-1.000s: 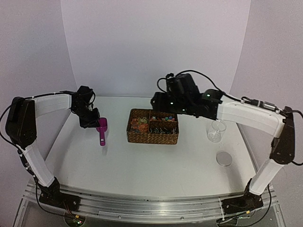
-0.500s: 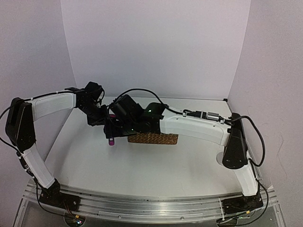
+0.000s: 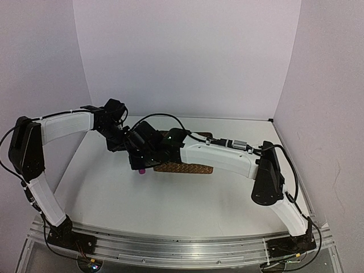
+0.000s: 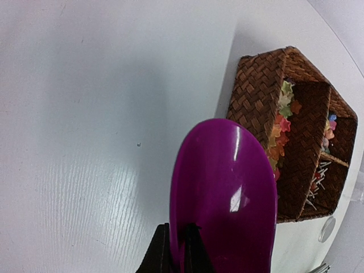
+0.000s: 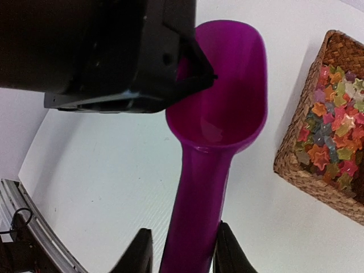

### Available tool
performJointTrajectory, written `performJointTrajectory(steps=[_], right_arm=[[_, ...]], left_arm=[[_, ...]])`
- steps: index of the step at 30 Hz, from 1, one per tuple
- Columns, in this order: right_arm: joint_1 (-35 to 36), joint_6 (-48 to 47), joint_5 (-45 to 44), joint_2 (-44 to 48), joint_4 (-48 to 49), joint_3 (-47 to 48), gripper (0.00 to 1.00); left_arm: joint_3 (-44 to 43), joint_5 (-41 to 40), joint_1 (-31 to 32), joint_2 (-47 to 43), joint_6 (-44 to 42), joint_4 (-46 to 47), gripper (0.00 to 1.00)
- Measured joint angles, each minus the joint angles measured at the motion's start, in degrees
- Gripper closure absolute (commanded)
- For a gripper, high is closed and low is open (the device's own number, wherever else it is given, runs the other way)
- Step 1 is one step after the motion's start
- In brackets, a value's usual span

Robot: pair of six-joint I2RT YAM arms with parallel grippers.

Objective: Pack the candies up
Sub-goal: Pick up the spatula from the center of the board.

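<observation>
L gripper (image 3: 121, 142) clamped on bowl wall of magenta scoop (image 5: 227, 96), 1 fingertip inside the bowl. Scoop held above white table (image 4: 85, 102), just L of wicker basket (image 4: 256, 94). R arm reaches across. R gripper (image 5: 183, 253) straddles scoop handle w/ 2 fingers, 1 each side; can't tell if it bites or only brackets. Star-shaped candies (image 5: 336, 133), mixed colours, lie in basket compt nearest scoop. Other compts hold thin white sticks and small coloured items.

white table (image 3: 187, 199), pale lilac walls (image 3: 182, 51)
</observation>
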State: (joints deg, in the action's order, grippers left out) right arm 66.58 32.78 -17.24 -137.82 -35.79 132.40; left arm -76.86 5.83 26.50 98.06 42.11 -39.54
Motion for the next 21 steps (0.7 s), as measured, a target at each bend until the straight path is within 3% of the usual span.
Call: performJointTrajectory(steps=[2, 6, 11, 18, 21], right_arm=[[-0.6, 0.8, -1.1, -0.1, -1.0, 0.0, 0.99], [-1.3, -0.9, -0.8, -0.1, -1.2, -0.1, 1.00], [-1.9, -5.8, -0.6, 1.1, 0.1, -3.2, 1.00], [-4.1, -14.6, 2.3, 7.3, -0.1, -14.4, 1.00], [-4.8, -17.6, 3.7, 11.5, -0.1, -19.8, 1.00]], left_arm=[[0.0, -0.5, -0.2, 0.0, 1.7, 0.1, 1.00], [0.0, -1.0, 0.0, 0.0, 2.9, 1.5, 0.97], [0.0, 0.6, -0.3, 0.0, 0.8, 1.7, 0.63], [1.7, 6.1, 0.0, -3.0, -7.0, 2.5, 0.34], [5.0, 9.4, -1.1, -7.8, -11.5, 4.5, 0.30]])
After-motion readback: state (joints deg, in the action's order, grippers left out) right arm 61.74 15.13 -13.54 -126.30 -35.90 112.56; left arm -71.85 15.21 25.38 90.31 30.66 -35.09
